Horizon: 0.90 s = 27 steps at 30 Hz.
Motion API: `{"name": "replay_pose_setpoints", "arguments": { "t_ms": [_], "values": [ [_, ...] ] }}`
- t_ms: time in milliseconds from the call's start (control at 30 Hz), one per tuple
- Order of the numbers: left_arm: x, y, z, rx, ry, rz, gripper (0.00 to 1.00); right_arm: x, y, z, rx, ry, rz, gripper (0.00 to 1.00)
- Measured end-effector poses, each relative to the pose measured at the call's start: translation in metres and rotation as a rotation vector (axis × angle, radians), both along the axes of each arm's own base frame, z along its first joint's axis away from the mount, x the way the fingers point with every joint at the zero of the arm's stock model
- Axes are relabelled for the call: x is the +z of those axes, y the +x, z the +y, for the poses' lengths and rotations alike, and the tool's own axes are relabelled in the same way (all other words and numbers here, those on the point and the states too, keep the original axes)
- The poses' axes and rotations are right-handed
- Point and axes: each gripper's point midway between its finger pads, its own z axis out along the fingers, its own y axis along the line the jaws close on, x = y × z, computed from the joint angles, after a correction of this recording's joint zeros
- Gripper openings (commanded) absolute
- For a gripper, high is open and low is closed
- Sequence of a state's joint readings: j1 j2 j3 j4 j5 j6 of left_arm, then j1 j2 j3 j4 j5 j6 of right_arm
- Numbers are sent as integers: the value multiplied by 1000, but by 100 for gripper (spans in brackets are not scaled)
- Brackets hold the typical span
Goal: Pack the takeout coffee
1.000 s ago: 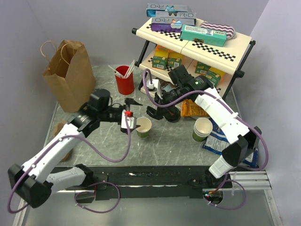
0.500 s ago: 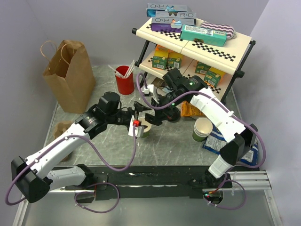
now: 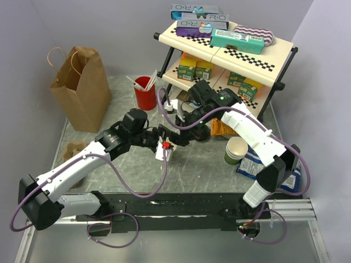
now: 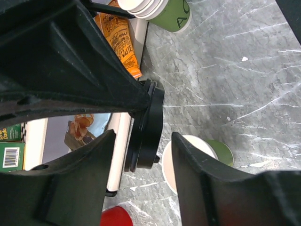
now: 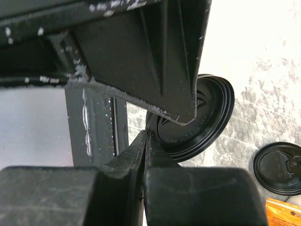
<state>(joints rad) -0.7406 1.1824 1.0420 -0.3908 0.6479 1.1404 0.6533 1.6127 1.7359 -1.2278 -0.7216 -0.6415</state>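
The takeout coffee cup (image 4: 221,151) stands lidless on the table, dark green with a cream inside. In the left wrist view it lies just beyond my right finger. From the top view my left gripper (image 3: 166,148) covers it almost fully. That left gripper (image 4: 143,136) has its jaws apart with nothing touching them. The black lid (image 4: 149,127) hangs edge-on in the gap, above the cup's rim. My right gripper (image 5: 146,134) is shut on the edge of the black lid (image 5: 207,117). In the top view the right gripper (image 3: 182,134) meets the left one over the cup.
A stack of lidless green cups (image 3: 236,149) stands to the right, and a red cup with sticks (image 3: 145,93) at the back. A brown paper bag (image 3: 79,87) is upright at the far left. The checkered shelf rack (image 3: 230,52) stands behind, snack bags (image 3: 222,127) at its foot. A spare lid (image 5: 280,167) lies flat.
My left arm has moved right over the green cup and its jaws have narrowed. My right gripper has carried the lid left and down to meet it.
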Motion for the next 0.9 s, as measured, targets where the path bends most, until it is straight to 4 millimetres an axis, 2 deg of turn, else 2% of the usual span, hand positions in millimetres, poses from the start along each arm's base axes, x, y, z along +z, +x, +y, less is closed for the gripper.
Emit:
{"name": "replay_pose_setpoints", "arguments": {
  "t_ms": [267,533,700,800,900],
  "values": [
    [-2,-2,-3,6,22,-30,49,-2,-4,3,14,-14,-12,0],
    [-5,-3,-3,7,42,-42,38,-2,-5,4,21,-22,-19,0],
    [-10,-5,0,13,65,-28,35,-3,-6,4,22,-24,-21,0],
    [-11,-5,1,17,71,-24,33,-3,-5,4,18,-28,-26,6],
    [-13,-5,1,30,72,-3,26,-2,-1,3,8,-34,-40,11]
  ]
}}
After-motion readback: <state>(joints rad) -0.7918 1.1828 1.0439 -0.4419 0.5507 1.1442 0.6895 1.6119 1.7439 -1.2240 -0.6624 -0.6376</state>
